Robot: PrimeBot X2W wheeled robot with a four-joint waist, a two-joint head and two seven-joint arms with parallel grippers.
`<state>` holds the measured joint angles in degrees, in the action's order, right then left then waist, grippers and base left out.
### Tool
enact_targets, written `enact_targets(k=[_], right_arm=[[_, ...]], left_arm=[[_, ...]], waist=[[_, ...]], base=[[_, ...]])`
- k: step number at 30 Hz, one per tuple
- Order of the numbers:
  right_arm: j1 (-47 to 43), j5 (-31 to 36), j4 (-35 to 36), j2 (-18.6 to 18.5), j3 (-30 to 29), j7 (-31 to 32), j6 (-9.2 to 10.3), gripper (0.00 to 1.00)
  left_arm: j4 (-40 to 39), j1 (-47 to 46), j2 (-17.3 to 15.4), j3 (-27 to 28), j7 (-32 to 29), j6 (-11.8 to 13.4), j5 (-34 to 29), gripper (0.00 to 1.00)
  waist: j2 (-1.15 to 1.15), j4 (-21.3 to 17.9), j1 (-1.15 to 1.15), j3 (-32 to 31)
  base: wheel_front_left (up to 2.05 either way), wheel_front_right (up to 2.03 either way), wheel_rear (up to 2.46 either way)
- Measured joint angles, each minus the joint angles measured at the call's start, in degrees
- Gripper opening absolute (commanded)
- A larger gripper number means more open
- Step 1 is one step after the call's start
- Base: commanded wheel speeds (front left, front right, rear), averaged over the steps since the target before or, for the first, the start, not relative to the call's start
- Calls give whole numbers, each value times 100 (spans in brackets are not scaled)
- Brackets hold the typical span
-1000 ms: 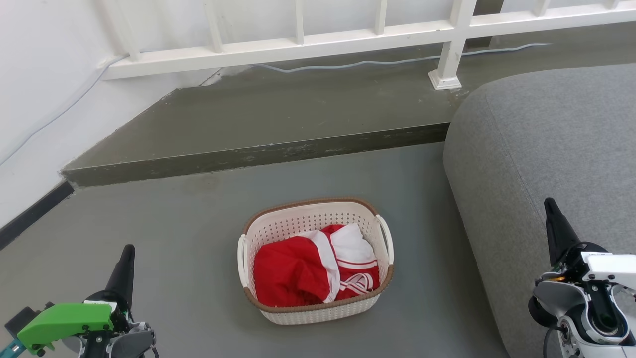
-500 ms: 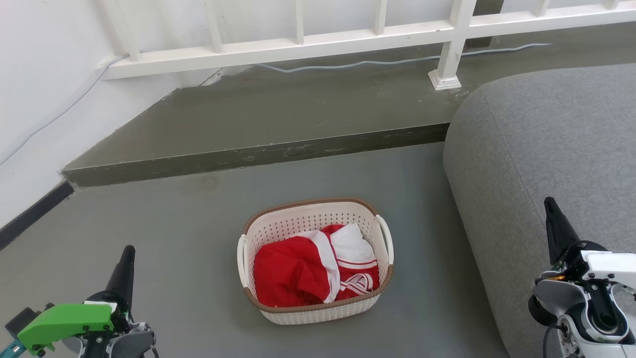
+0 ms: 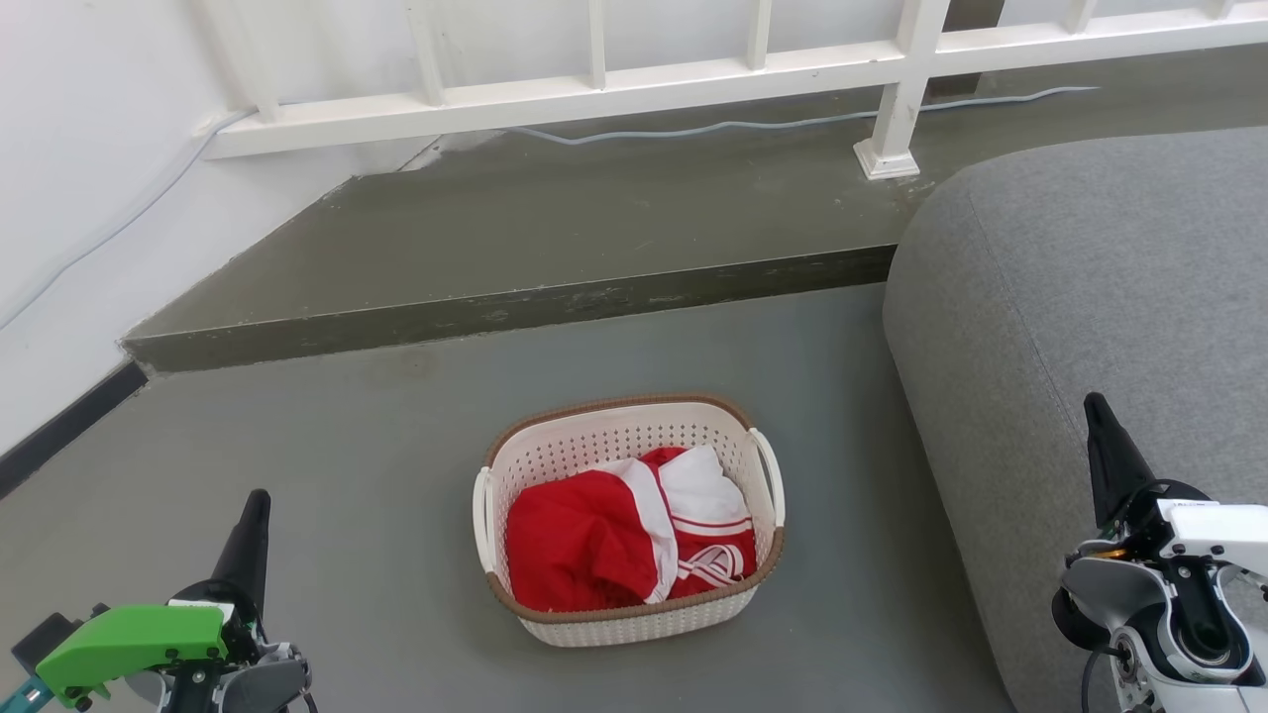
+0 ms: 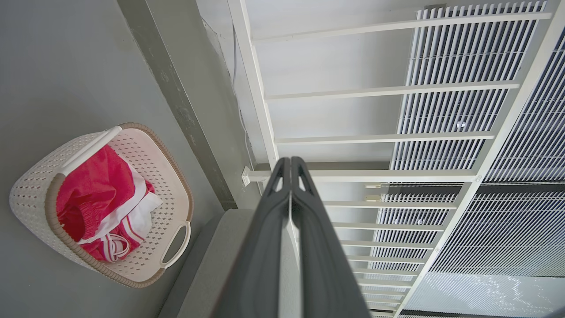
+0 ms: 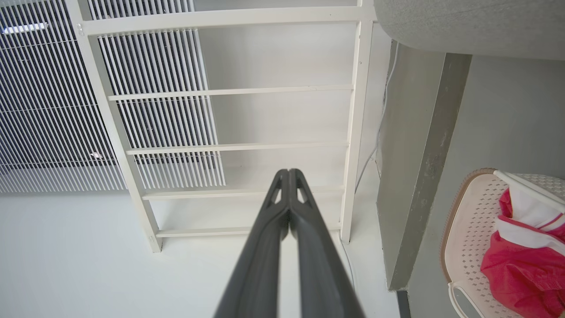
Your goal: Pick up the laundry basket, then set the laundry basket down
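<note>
Laundry basket (image 3: 634, 626) sits on the grey floor (image 3: 347, 465) beside a grey sofa (image 3: 1090, 277), red-and-white clothing (image 3: 584, 545) inside. Left gripper (image 3: 258, 500) and right gripper (image 3: 1094, 404) flank it, well apart, both closed.

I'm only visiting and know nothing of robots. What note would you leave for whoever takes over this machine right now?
The left hand is shut and empty, low left, apart from the laundry basket.
The right hand is shut and empty, low right, near the grey sofa.
The basket sits on the floor between them, red and white clothes inside.
Done: nothing; no grip yet.
To do: grasp, lift, set down.
</note>
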<state>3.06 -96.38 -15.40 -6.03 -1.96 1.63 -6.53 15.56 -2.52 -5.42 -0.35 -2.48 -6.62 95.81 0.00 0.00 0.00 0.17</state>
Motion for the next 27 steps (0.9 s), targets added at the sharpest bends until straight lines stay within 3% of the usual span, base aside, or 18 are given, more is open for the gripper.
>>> enact_targets(k=[27], right_arm=[[4, 1, -29, 14, -20, 1, -1, 0]], left_arm=[[27, -13, 18, 9, -1, -1, 0, 0]], waist=[[0, 0, 0, -1]], base=[[0, 0, 0]])
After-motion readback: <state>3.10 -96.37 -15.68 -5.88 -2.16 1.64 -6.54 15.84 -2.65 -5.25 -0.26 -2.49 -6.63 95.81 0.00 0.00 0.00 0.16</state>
